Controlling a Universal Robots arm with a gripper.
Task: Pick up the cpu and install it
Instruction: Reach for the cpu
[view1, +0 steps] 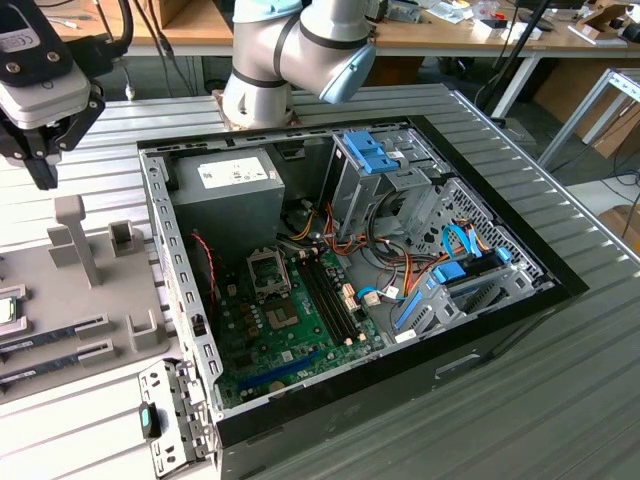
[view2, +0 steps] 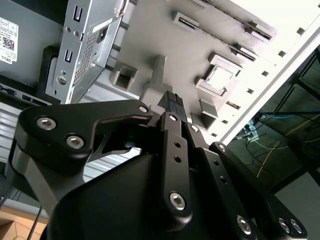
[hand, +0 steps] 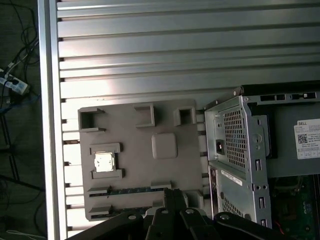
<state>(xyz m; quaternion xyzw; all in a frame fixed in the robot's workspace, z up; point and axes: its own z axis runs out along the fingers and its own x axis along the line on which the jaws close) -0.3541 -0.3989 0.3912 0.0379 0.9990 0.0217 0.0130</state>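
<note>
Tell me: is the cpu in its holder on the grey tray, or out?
In. The cpu lies flat in its bracketed seat on the grey tray, in both wrist views; the hand hangs apart from it.

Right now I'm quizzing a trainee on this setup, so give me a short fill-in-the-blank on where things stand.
1. The cpu lies in the grey ____, outside the case.
2. The gripper hangs above it, shut, holding ____.
3. The case lies flat with its upper side ____.
Missing words: tray; nothing; open.
</note>
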